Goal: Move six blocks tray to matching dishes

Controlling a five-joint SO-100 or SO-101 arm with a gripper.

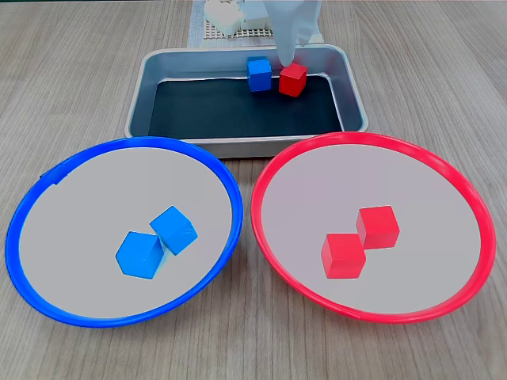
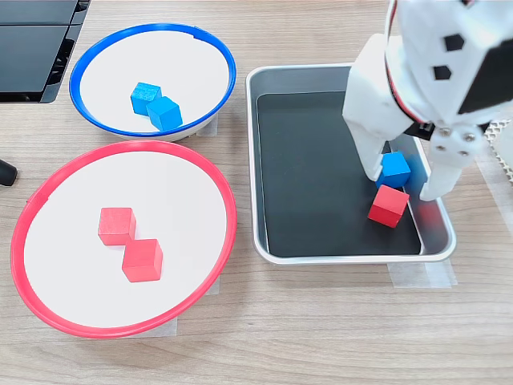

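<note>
While four blocks lie sorted, two blue in the blue dish (image 1: 47, 261) and two red in the red dish (image 1: 463, 261), the tray (image 2: 333, 249) holds one blue block (image 2: 395, 169) and one red block (image 2: 389, 204); gripper (image 2: 405, 178) jaws spread over the red, apparently to pinch it.

front fixed view facing arm, side fixed view higher, both sharing tray (image 1: 245, 136), dishes (image 2: 120, 241)

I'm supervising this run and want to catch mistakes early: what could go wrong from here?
The open gripper is over the red block while the blue block sits touching it, so closing may nudge or drag the blue one. Both lie near the tray wall, which a finger could catch.
</note>
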